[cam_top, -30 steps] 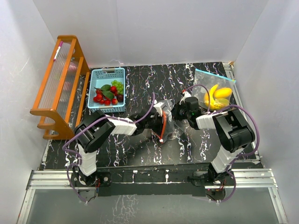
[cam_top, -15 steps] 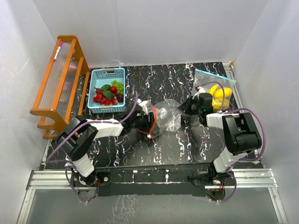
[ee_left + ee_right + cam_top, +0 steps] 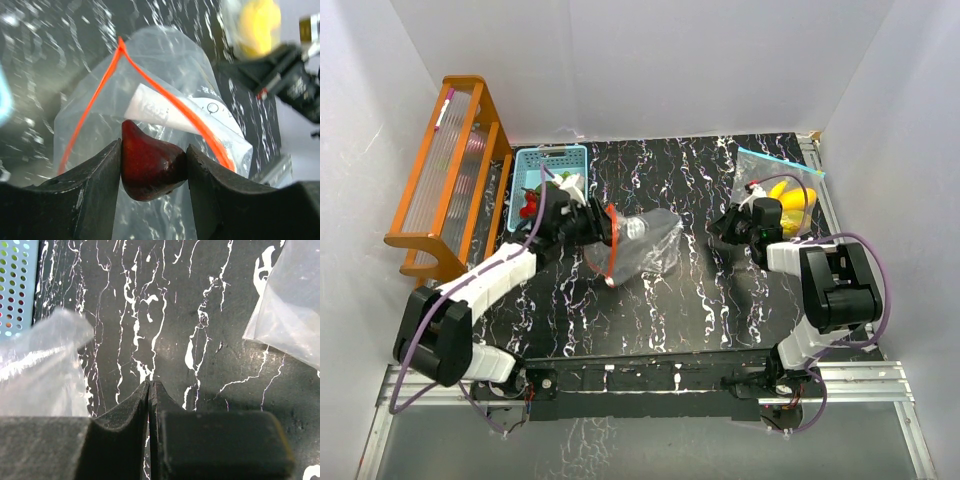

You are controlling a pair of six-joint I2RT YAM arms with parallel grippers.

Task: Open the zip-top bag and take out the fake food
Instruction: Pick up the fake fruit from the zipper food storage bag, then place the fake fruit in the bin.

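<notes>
Two arms that met over the orange-zipped bag (image 3: 645,245) at mid-table a second ago have now parted. The left gripper (image 3: 586,218) has swung up and to the left, and its fingers (image 3: 95,180) are clamped on either side of a red strawberry-like piece (image 3: 150,167), held clear of the bag's mouth. The bag has shifted left with the arm. It lies slack on the table (image 3: 700,300) just right of the gripper, its orange zip (image 3: 165,95) gaping, and a white label is the only thing visible inside.

The right gripper (image 3: 732,222) has let go of the bag and drawn back to the right. Its fingers are pressed together on nothing and hover above bare table.

Reading: one piece has been extracted and is being carried, probably for release into the light-blue basket (image 3: 552,152) at the far left, where red and green pieces (image 3: 530,205) already lie.

A second bag (image 3: 765,165), with a blue closure, rests at the far right beside the right gripper and still holds yellow fruit (image 3: 790,198), so the task is judged unfinished.

Surroundings: a wooden rack (image 3: 445,190) stands left of the basket, close enough to limit the left arm's swing. The left arm itself covers part of the basket, and the slack bag nearby could snag on the fingers.
</notes>
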